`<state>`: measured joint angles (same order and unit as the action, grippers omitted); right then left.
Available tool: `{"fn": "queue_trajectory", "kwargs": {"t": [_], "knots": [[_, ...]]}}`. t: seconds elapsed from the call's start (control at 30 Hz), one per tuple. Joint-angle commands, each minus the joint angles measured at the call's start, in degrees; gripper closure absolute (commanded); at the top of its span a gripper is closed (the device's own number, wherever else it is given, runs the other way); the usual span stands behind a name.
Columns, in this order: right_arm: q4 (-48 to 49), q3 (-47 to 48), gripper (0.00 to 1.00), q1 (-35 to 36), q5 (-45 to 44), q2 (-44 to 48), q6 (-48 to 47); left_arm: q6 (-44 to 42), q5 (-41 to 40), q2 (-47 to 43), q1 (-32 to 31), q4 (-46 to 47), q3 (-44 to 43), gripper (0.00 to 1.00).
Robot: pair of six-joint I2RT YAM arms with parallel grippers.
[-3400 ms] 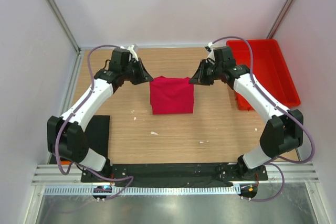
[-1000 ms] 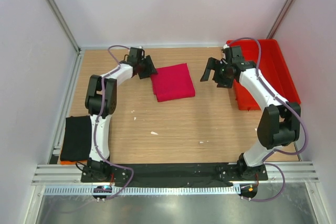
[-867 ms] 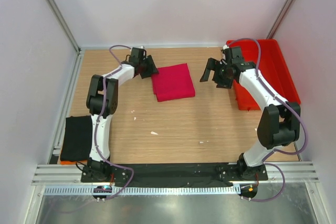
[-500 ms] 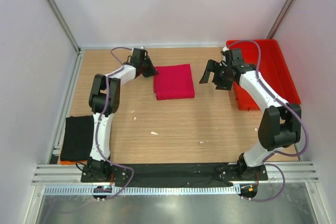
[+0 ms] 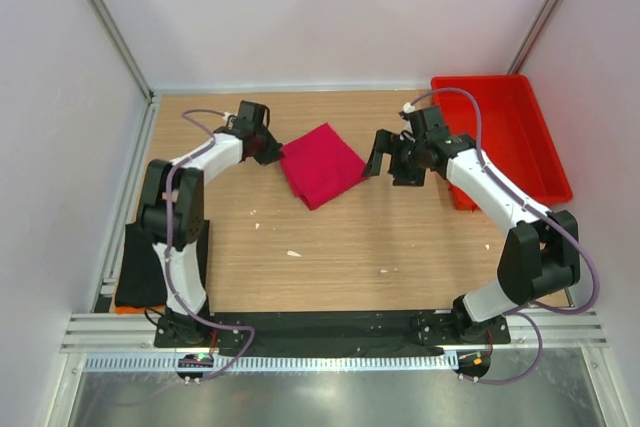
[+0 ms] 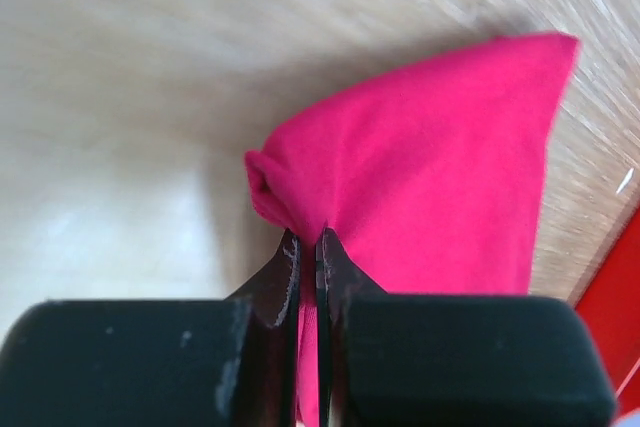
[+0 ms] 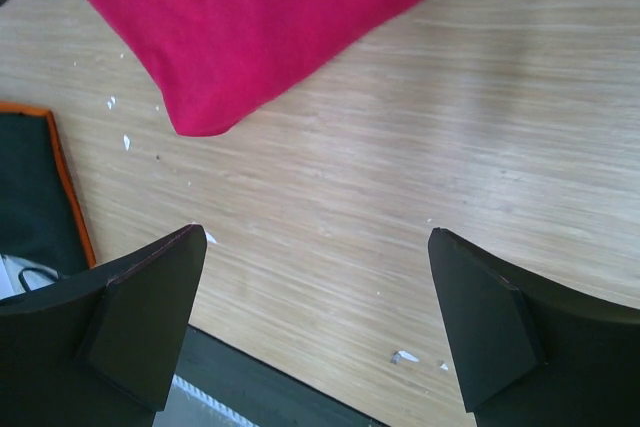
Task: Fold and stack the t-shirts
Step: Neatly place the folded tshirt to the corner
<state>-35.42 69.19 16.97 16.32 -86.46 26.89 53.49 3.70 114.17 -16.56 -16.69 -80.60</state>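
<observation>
Firstly, far left: a folded black cloth t-shirt (image 5: 135, 267) lies at the near-left edge of the pale wooden table (image 5: 350, 247). It is partly hidden by the left arm's elbow and well apart from the other shirt.

Left pincer (image 5: 268, 150) is pressed together on one bunched corner of the folded crimson-pink cloth t-shirt (image 5: 322, 167). In the wrist view the pincer (image 6: 308, 242) nips a puckered roll of fabric and the rest of the cloth (image 6: 430, 167) fans away flat. The shirt sits mid-table toward the far side, skewed like a diamond.

Right pincer (image 5: 390, 160) is spread wide, just beside the shirt's right corner and not touching it. Its wrist view shows bare wood between the fingers (image 7: 312, 237) and the shirt's edge (image 7: 250, 17) further off.

Rigid red plastic tray (image 5: 530, 137) is far right, out of play.

Risks, as I judge them:
- The hold is on a single corner. A pull or lift from there could peel the layers apart and undo the fold.
- I cannot tell whether the nip holds every layer. If it holds only the top one, the bundle would open as it moves.
- The right side is unsupported. Dragging could swing the shirt about the pinched corner and skew it more.
- The stacking spot by the black cloth sits under the left arm's own elbow, so crowding there could rumple the black shirt.
</observation>
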Motion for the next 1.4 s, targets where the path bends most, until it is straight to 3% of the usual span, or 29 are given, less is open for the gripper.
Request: {"fn": "queue_trajectory", "kwargs": {"t": [0.0, 0.43, 0.7, 0.9, 1.07, 1.37], "knots": [[-0.5, -0.4, 0.0, 1.7, 0.7, 3.6, 0.4, 3.4, -11.6, -11.7, -0.9, -10.5, 2.5, 1.0], [0.4, 0.8, 0.0, 6.4, 1.8, 2.8, 1.5, 3.2, -28.0, -25.2, -1.0, -24.9, 5.5, 1.0], [0.6, -0.5, 0.0, 7.4, 2.1, 2.9, 1.4, 1.0, -33.2, -30.2, -1.0, -31.6, 2.9, 1.0], [0.4, 0.3, 0.0, 8.0, 2.2, 2.2, 1.0, -2.6, -29.6, -29.3, -0.8, -25.9, 4.8, 1.0], [0.3, -0.2, 0.0, 8.1, 1.6, 2.4, 0.4, -9.6, -21.5, -25.0, -0.5, -19.3, 3.4, 1.0], [1.5, -0.6, 0.0, 8.1, 1.6, 1.2, -2.4, -15.1, -18.9, -18.4, 2.1, -16.6, 1.1, 1.0]]}}
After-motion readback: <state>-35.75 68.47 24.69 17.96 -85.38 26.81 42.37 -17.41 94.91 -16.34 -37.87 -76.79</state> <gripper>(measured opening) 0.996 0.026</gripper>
